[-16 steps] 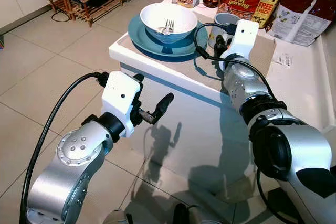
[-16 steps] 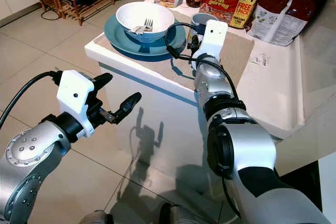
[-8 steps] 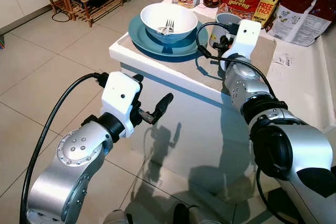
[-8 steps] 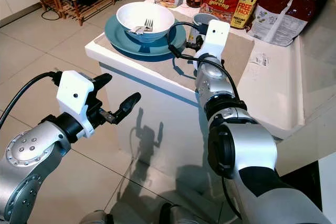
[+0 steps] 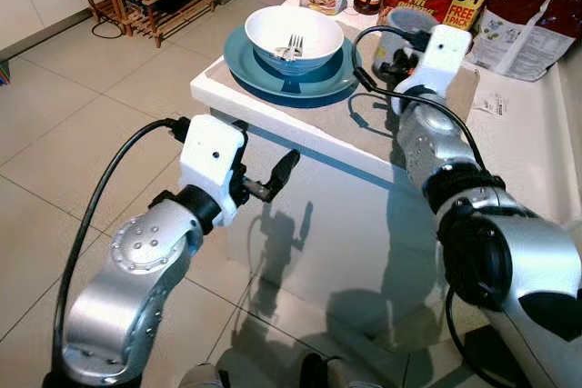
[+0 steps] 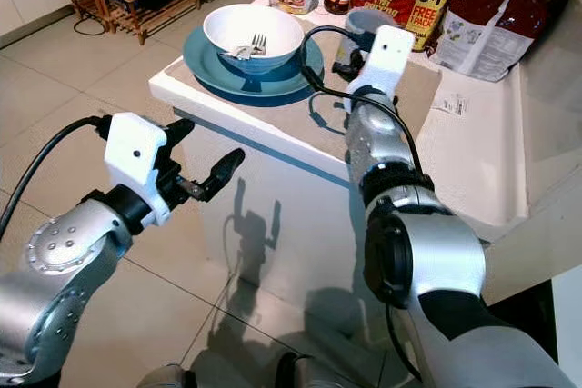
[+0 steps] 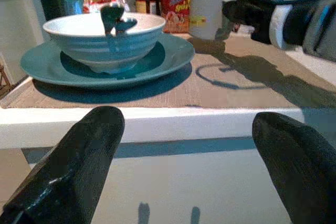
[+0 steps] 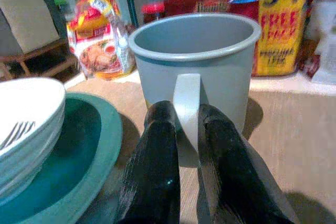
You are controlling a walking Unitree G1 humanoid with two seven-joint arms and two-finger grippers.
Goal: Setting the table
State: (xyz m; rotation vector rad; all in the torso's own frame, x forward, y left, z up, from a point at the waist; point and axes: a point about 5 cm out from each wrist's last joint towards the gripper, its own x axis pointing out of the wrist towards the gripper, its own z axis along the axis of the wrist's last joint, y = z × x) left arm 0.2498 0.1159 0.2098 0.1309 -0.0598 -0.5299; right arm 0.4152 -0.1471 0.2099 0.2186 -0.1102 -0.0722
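Just above the tan placemat [image 5: 364, 115]: pale grey-blue ceramic mug [image 8: 197, 72] is held upright at 3 o'clock of the plate.
Right gripper [image 8: 185, 129]: two black fingers pinched narrow on the mug's handle.
Left gripper [image 7: 189, 156]: fingers spread wide, empty, short of the white table's edge [image 7: 157, 124].
Teal round plate [image 5: 264, 74]: carries white bowl [image 5: 293, 38] holding a metal fork [image 5: 293, 44].
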